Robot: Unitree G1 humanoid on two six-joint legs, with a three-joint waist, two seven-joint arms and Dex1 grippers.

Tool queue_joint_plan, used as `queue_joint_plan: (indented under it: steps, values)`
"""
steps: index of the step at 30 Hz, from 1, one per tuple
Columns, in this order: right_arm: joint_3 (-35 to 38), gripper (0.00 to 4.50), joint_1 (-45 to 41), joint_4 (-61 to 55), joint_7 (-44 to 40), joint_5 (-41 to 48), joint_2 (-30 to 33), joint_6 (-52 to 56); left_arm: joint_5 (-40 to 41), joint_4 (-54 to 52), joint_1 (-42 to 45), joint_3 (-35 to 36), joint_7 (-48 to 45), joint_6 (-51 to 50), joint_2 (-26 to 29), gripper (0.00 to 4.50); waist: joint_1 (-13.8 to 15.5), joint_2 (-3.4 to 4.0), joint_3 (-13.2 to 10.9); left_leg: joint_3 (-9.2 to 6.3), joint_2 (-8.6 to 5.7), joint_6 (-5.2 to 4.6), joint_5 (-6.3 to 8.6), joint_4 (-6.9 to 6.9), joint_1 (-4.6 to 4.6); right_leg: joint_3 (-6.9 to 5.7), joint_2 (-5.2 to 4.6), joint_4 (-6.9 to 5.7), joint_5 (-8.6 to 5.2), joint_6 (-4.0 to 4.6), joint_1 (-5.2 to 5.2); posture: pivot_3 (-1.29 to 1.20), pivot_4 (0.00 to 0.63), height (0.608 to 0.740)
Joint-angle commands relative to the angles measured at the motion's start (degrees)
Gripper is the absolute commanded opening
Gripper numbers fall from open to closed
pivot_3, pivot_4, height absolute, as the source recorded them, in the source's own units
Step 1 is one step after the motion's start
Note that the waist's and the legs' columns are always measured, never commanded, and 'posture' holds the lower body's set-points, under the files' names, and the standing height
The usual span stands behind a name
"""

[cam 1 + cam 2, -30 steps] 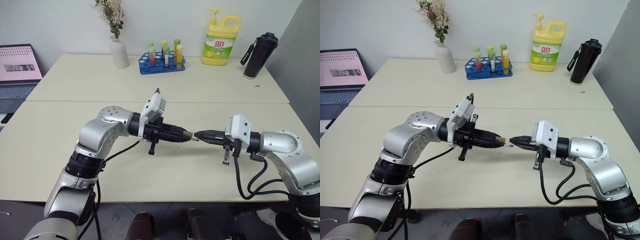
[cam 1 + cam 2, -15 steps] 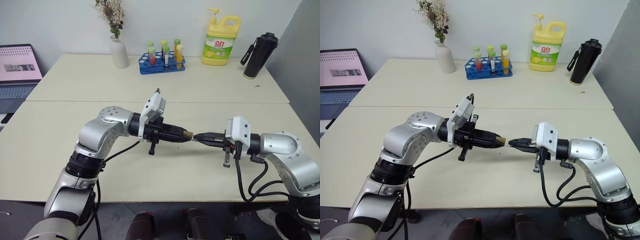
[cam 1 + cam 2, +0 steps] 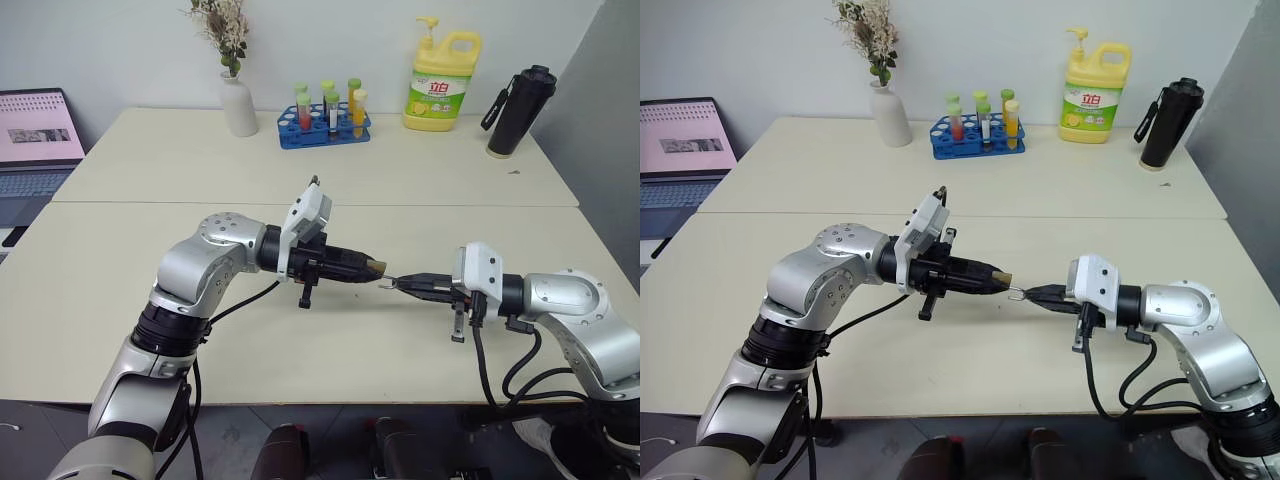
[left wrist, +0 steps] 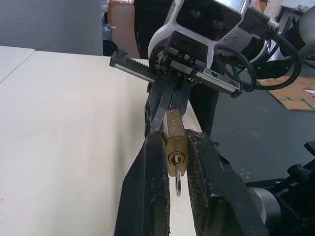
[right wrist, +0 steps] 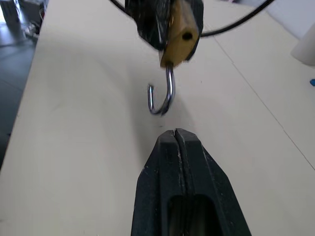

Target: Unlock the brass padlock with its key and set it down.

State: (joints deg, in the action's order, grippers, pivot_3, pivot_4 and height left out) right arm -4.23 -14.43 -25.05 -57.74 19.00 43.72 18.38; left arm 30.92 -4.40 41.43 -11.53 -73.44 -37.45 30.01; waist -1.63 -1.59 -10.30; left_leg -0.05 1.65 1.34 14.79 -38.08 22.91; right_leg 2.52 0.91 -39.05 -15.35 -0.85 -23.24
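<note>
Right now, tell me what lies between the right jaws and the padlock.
Only bare table: right wrist view shows a gap between the shut right gripper and the padlock's open shackle.

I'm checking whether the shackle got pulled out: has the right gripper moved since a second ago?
Yes. The right gripper has dropped slightly and backed away from the brass padlock, toward the table's near edge.

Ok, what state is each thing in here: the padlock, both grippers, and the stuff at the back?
brass padlock: unlocked, shackle swung free at one end, held in the air.
left gripper: shut on the brass padlock.
right gripper: shut, nothing seen in it, just short of the shackle.
laptop: open, screen lit.
detergent bottle: upright, pump on.
black bottle: upright, capped.
</note>
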Motion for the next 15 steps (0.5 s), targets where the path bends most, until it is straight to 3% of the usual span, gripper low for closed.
queue_joint_plan:
  steps: [1, 4, 9, 15]
  values:
    - [1.47, 0.00, 2.15, -1.66, -0.11, -0.33, 1.47, -0.86, -0.13, -0.53, -1.30, 1.28, 2.07, -0.74, 0.69, 0.16, -0.02, 0.00, 0.00, 0.01, 0.00, 0.00, 0.00, 0.01, -0.01, 0.01, 0.00, 0.00, 0.00, 0.00, 0.00, 0.00, 0.150, 0.740]
    - [4.03, 0.00, 5.40, -3.38, 0.28, 1.33, 3.14, 1.27, -0.82, -0.43, -3.51, 1.57, 4.46, -1.62, 1.25, 0.16, -0.02, 0.00, 0.00, 0.01, 0.01, 0.00, 0.00, 0.01, 0.00, 0.01, 0.00, 0.00, 0.00, 0.00, -0.01, 0.00, 0.150, 0.740]
    - [7.88, 1.57, 9.46, -9.19, 1.26, 7.45, 4.67, 8.18, 0.91, -1.13, -10.22, 2.57, 11.09, -7.59, -0.18, 0.16, -0.13, 0.00, 0.00, -0.01, 0.04, 0.00, 0.00, 0.01, -0.02, 0.03, -0.01, -0.01, 0.00, -0.01, 0.00, 0.00, 0.150, 0.740]
    - [5.32, 3.77, 9.45, -10.50, 3.21, 6.39, 3.98, 9.33, 1.35, 0.95, -13.49, 2.44, 11.60, -8.49, -1.88, 0.16, 0.05, -0.02, 0.00, -0.04, 0.02, 0.00, 0.00, -0.01, -0.03, 0.00, -0.01, -0.01, 0.00, -0.01, 0.02, 0.00, 0.150, 0.740]
